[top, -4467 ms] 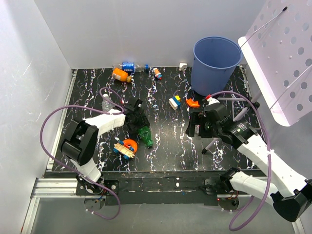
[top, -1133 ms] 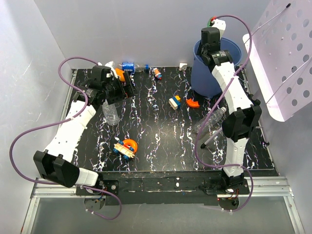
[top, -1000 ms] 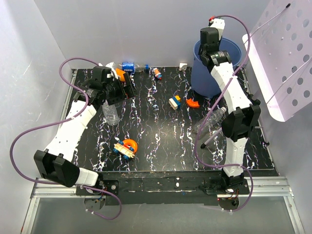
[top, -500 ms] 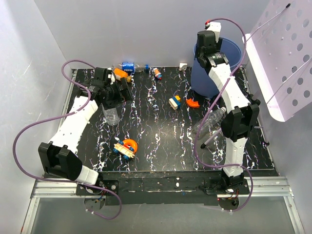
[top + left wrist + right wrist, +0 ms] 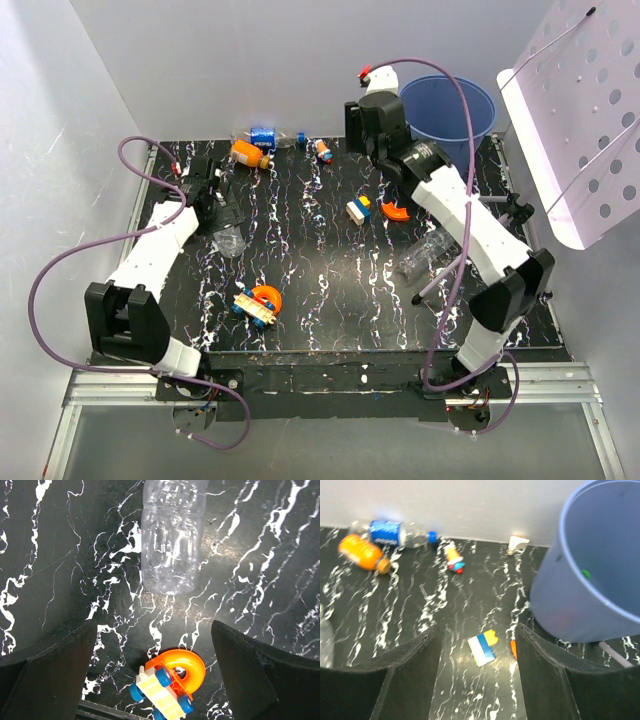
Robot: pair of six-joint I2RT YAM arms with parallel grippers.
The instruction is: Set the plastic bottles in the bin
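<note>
R gripper [image 5: 477, 630], jaws now apart and empty, has swung left off the tall round blue plastic bin [image 5: 570, 595], where a green spot [image 5: 585, 573] suggests one bottle is in, while L gripper [image 5: 154, 625], wide open and empty, has come over the plain clear plastic bottle [image 5: 170, 545] lying at left, prob. next pick.

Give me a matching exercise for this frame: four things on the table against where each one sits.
Things:
1 orange bottle
2 bin
3 yellow-blue block
4 toy with blue wheels

Places:
a far right corner
b near side, left of centre
c far side, left
d centre, beside a loose orange arch

Pairs: 1-c, 2-a, 3-d, 4-b
</note>
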